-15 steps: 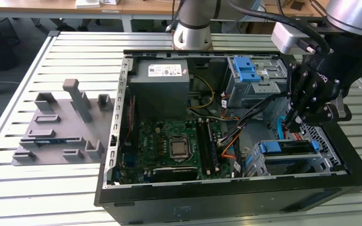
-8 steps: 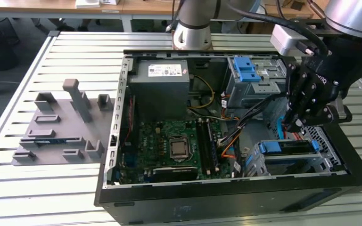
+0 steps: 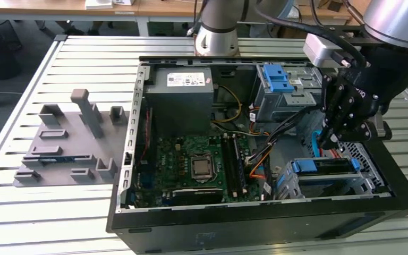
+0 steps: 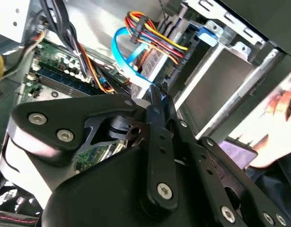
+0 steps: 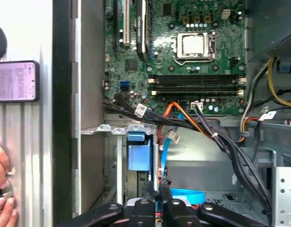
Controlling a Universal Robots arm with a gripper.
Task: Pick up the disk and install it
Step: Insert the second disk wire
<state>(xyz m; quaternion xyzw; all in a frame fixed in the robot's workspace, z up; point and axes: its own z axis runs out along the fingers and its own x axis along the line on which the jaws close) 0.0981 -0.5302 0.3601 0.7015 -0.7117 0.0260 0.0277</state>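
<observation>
The black multi-link tool (image 3: pixel 331 142) hangs with fingertips together, empty, above the blue-bracketed silver disk (image 3: pixel 322 167). Risk: fingers may snag the adjacent bundled cables (image 5: pixel 202 125).

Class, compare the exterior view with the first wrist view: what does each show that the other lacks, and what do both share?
Exterior view alone: the grey fixture on the slatted table, beside the computer case, and the power supply.
First wrist view alone: a phone and a person's hand outside the case.
Shared: the motherboard, the cables, and the gripper inside the case.
</observation>
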